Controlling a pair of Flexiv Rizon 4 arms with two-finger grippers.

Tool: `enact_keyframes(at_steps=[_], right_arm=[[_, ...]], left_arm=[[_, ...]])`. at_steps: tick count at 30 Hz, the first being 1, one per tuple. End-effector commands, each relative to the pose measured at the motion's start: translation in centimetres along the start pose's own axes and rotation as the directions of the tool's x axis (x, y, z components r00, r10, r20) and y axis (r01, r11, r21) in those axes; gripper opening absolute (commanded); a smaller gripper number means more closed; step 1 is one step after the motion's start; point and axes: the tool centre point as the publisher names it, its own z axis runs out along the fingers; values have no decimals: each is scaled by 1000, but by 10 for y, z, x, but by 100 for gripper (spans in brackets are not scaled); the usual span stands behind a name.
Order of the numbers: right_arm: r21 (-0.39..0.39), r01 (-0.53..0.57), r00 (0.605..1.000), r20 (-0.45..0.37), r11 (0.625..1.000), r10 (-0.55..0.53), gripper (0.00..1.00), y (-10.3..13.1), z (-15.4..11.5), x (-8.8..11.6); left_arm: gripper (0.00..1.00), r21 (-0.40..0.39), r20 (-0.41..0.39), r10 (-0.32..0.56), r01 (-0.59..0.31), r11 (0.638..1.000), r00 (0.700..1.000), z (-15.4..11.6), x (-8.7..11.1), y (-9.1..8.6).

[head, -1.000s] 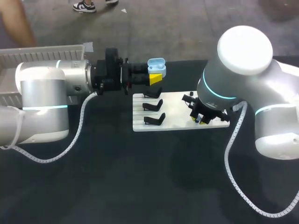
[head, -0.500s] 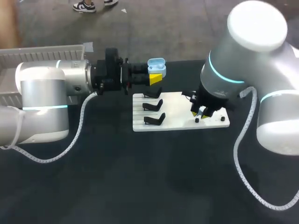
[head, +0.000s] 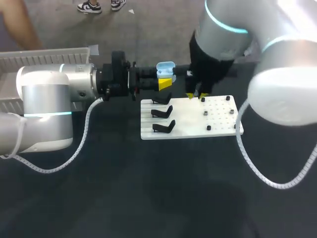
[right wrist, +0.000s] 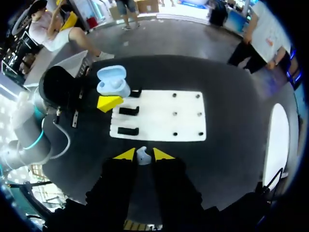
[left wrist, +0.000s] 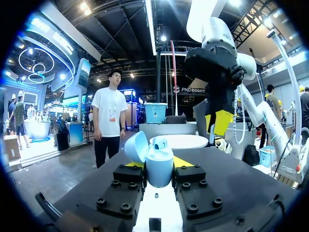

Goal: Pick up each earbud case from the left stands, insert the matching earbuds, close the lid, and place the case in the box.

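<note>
Left jaws clamped on pale-blue earbud case (head: 166, 69), long axis upright, lid swung open, held above the far stand (head: 162, 99); right jaws pinch a white earbud (right wrist: 143, 155) over the counter (right wrist: 227, 145), seen best in right wrist view.

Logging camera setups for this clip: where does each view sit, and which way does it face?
Head: above and behind, looking down at the table; left arm and right arm show.
Left wrist: on the left arm, looking along its jaws, shut on the case; right arm ahead.
Right wrist: on the right arm, looking down past its jaws and earbud at the board.
Shared: all three show the case.
</note>
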Motion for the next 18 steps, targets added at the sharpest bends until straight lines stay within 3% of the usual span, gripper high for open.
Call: enact_keyframes(at_steps=[1,14,18], right_arm=[[19,58,996,-73,998,-56,0,18,-8,-15],[43,235,972,-39,971,-234,0,52,-8,-46],[57,240,970,22,969,-241,0,58,-8,-59]], left_arm=[[0,0,2,2,-2,1000,1000,0,1,1],[0,0,2,2,-2,1000,1000,0,1,1],[0,0,2,2,-2,1000,1000,0,1,1]])
